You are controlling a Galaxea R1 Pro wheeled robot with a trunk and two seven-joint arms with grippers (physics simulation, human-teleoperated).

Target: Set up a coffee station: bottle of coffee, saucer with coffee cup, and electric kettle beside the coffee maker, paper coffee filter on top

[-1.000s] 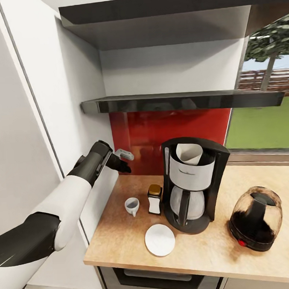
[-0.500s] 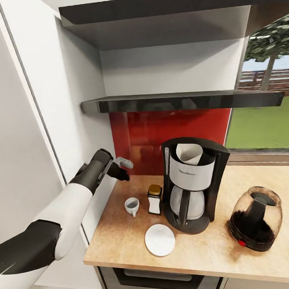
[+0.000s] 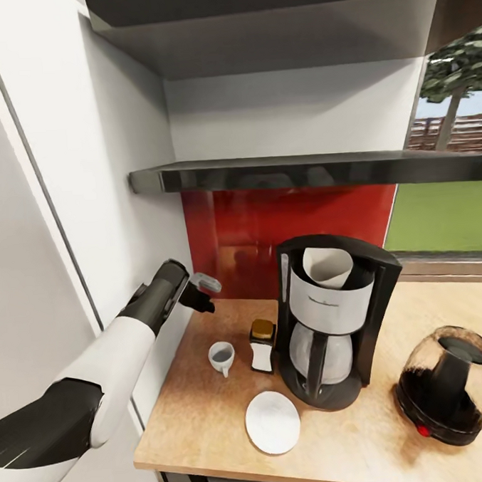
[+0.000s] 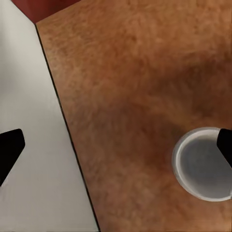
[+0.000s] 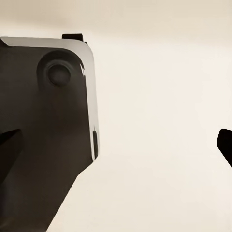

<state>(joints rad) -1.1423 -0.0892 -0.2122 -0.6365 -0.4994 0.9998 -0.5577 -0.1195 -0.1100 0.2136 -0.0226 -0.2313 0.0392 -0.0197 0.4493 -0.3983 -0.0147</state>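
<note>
Jaws of the left gripper [image 3: 203, 292] stand apart and empty above the back left corner of the wooden surface [image 3: 209, 414]. The coffee cup [image 3: 221, 357] sits upright on that surface, just forward and to the right of them, mouth up; the left wrist view looks straight down into it [image 4: 204, 164]. That arm is nearer. The saucer [image 3: 273, 421] lies bare near the front edge, before the coffee maker [image 3: 334, 314]. The right gripper's tips [image 5: 224, 142] also look parted.

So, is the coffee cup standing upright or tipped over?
Upright. The coffee cup rests on the countertop with its open mouth facing up, and the left wrist view looks down into it.
</note>
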